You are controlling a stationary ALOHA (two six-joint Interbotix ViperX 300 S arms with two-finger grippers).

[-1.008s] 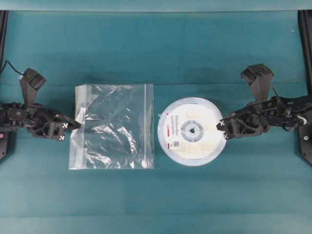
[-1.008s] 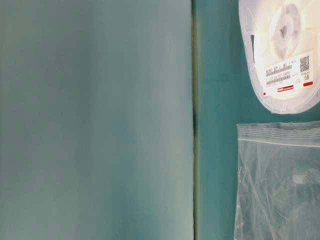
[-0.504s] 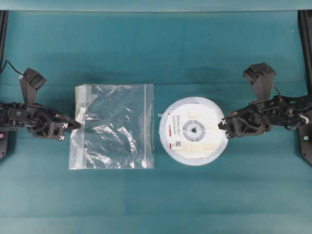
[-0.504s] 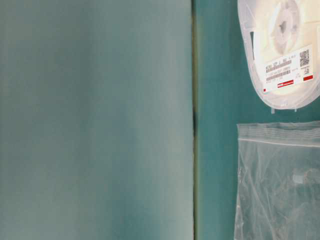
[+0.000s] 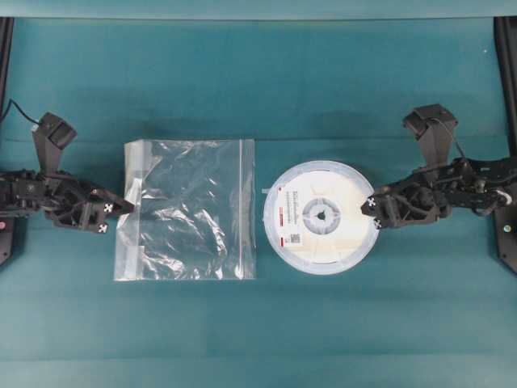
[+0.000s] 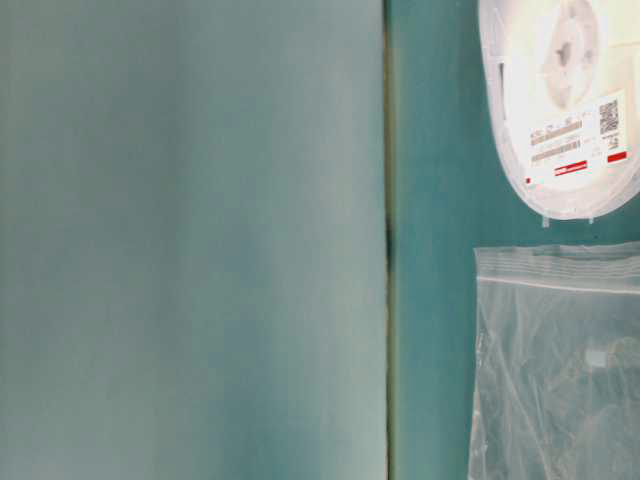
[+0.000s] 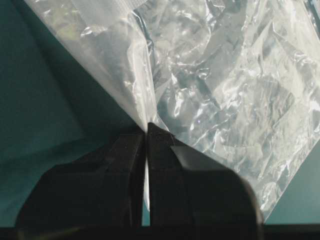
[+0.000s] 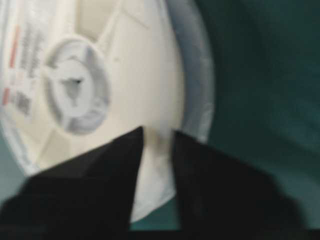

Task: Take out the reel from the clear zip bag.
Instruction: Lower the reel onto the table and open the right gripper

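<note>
The reel (image 5: 320, 217) lies flat on the teal table, wholly outside the clear zip bag (image 5: 187, 210), just right of the bag's zip edge. Its white label with red marks faces up (image 6: 575, 145). My right gripper (image 5: 372, 213) is at the reel's right rim; in the right wrist view its jaws (image 8: 157, 134) stand apart, with the reel's rim (image 8: 195, 75) in the gap. My left gripper (image 5: 129, 208) is shut on the bag's left edge, the film pinched between the fingers (image 7: 146, 129). The bag (image 7: 225, 75) looks empty and crinkled.
Black frame posts (image 5: 507, 48) stand at the table's far corners. In the table-level view a pale teal panel (image 6: 190, 240) fills the left half, with a dark seam (image 6: 388, 240) beside it. The bag (image 6: 560, 370) and the reel (image 6: 560, 60) sit at the right.
The right gripper's jaws have parted at the reel's rim. Before that the reel shifted slightly to the right. The left gripper and the bag have not moved.
</note>
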